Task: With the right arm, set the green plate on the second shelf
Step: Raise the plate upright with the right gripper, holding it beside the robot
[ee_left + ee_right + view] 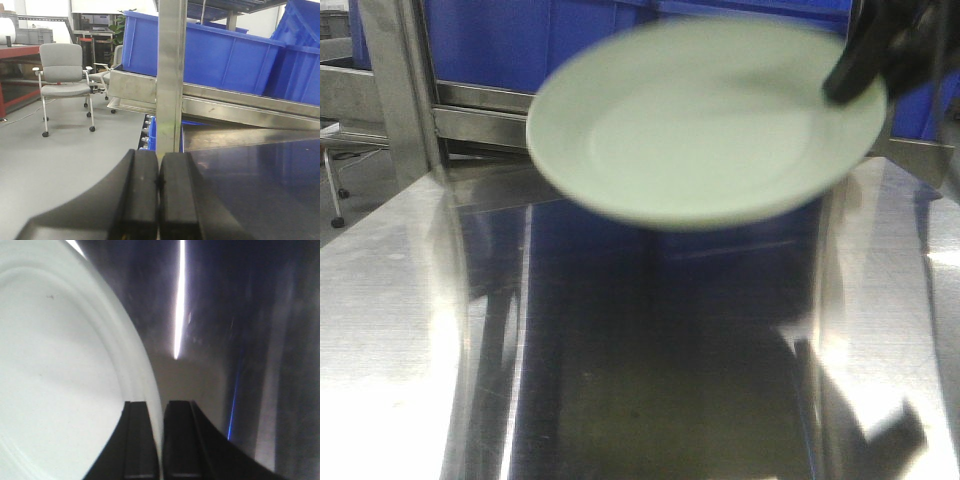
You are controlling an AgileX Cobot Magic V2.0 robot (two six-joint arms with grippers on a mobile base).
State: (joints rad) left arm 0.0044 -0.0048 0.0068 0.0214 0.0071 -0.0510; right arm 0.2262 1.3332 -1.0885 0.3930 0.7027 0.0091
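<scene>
My right gripper (161,450) is pinching the round, shallow, pale sage-green plate (705,120) by its low upturned rim. In the right wrist view one black finger (136,445) lies on the plate's inner face and the other on its outer side, with the rim edge running between them. The plate fills that view from 7 o'clock round to 12 o'clock.

From the front camera the plate looks blurred. It hangs in the upper middle of the picture, over the shiny steel tabletop (400,300) and apparently off its surface. My dark finger meets the rim at about 2 o'clock on the plate. The tabletop spreads out from 6 o'clock below the plate, mirroring blue and dark shapes.

At 9 o'clock from the plate, behind its left edge, is the flat brushed-steel shelf rail (480,125) of the rack. Large blue plastic bins (500,40) sit above it. The plate is in front of that rail, not on it. I cannot make out any screw heads.

My left gripper (158,195) has its two black pads pressed together with nothing between them. In its own view a square steel upright post (170,75) stands at 12 o'clock. A grey office chair (62,75) on castors is at 10 o'clock, on the grey floor.
</scene>
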